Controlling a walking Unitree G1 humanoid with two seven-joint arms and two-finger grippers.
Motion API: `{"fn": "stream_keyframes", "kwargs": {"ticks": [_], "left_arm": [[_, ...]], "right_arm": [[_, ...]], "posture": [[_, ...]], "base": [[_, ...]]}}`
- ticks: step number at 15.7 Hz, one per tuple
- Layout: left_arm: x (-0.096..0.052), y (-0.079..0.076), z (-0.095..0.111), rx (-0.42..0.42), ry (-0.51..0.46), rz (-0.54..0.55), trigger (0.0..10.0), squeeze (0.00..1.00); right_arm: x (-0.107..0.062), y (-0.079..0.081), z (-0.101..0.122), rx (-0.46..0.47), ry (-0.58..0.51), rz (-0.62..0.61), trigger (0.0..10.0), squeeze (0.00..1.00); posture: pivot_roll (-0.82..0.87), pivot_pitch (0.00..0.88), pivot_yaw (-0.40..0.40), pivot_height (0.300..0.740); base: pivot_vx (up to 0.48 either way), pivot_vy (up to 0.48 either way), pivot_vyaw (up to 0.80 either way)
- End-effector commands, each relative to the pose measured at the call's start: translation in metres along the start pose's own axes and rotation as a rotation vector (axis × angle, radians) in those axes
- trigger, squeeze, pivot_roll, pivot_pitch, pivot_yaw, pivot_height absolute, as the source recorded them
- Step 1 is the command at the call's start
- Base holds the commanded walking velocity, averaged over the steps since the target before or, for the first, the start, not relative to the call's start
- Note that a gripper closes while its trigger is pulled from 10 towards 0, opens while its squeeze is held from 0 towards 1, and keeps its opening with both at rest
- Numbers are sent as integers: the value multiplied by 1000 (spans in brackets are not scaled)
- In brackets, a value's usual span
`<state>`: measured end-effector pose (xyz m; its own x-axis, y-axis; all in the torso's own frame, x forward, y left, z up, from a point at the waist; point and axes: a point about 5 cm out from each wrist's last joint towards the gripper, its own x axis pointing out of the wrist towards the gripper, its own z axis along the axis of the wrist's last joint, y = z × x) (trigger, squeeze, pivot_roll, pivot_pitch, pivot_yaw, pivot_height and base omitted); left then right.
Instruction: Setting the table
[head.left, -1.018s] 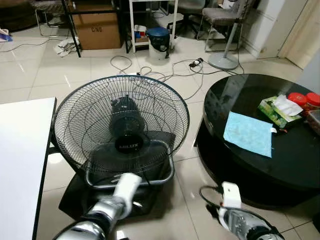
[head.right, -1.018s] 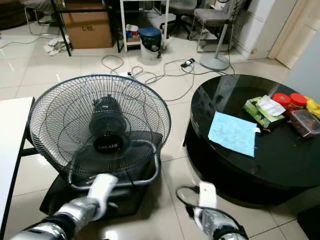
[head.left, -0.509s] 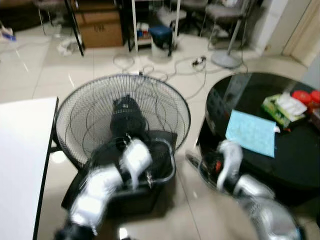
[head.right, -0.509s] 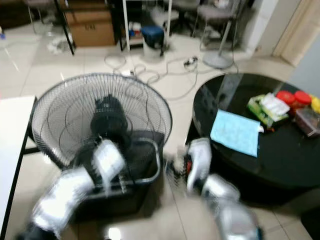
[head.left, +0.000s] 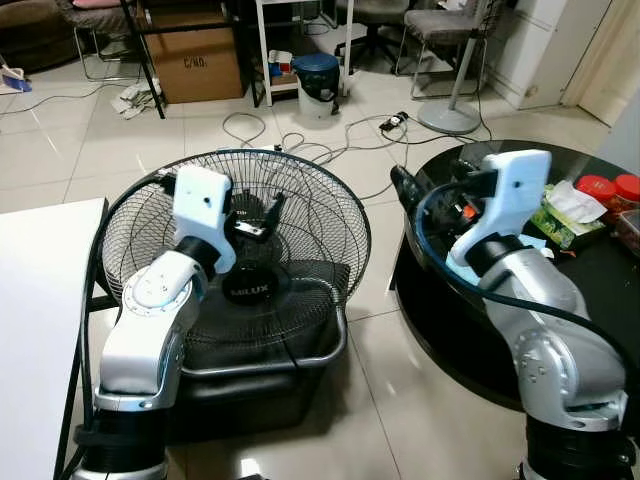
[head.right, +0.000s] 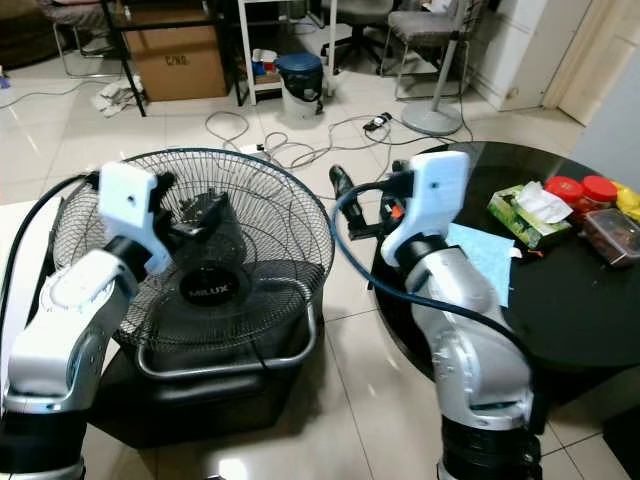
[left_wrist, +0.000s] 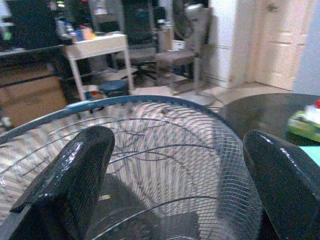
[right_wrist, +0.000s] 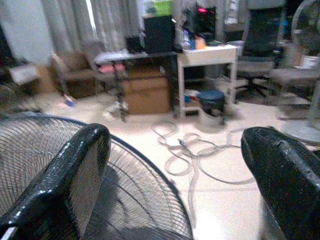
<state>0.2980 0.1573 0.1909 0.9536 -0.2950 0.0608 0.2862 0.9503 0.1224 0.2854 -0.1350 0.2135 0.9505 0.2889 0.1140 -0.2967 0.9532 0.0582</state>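
Black table (head.left: 600, 300) bears two red-lidded jars (head.left: 612, 193), one blue cloth (head.right: 482, 256).

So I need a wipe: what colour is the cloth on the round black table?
Light blue cloth, clearest in the right eye view.

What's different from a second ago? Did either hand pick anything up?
Both arms swung up from low near the floor. The left hand now hangs open in front of the floor fan; the right hand is open in the air between the fan and the black round table. Neither took hold of anything. The fan, blue cloth, tissue pack and red-lidded jars stayed put.
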Motion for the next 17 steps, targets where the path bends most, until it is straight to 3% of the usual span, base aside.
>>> {"fn": "stream_keyframes", "kwargs": {"ticks": [1,2,3,4,5,8,10,13,15,16,17], "left_arm": [[-3,7,18,-19,-95,73,10000,1000],[-4,9,23,-37,-125,91,10000,1000],[2,12,28,-61,-124,175,10000,0],[1,6,16,-110,-68,136,10000,0],[-4,4,10,-33,-25,136,10000,0],[-3,-3,-8,-5,49,153,10000,0],[-5,-11,-4,-45,53,164,10000,0],[-6,-22,3,42,0,69,10000,0],[-1,-28,9,42,-23,32,10000,0],[1,-34,7,114,-21,-8,10000,0],[0,-36,8,121,-20,-28,10000,0]], "right_arm": [[5,1,4,-65,-37,-60,10000,545],[6,1,6,-75,-55,-76,10000,545],[8,-2,1,-29,-26,-97,10000,0],[7,0,-8,3,6,-49,10000,0],[3,2,-15,-21,26,-47,10000,0],[-6,7,-31,-13,77,-12,10000,0],[-11,9,-32,-17,66,3,10000,0],[-11,17,-28,-16,30,65,10000,0],[-13,13,-32,43,39,25,10000,0],[-16,8,-35,74,42,-7,10000,0],[-18,8,-36,83,40,-10,10000,0]], "posture": [[-21,0,2,740],[-20,0,1,740],[-5,0,-12,740],[-6,0,-4,740],[1,0,-10,740],[-23,0,8,740],[-18,0,13,740],[-18,0,12,740],[-30,0,36,740],[-28,0,43,740],[-28,0,48,740]], "base": [[0,0,0],[0,0,0],[0,0,0],[0,0,0],[0,0,800],[0,0,800],[0,0,800],[0,0,800],[0,0,800],[0,0,800],[0,0,800]]}}
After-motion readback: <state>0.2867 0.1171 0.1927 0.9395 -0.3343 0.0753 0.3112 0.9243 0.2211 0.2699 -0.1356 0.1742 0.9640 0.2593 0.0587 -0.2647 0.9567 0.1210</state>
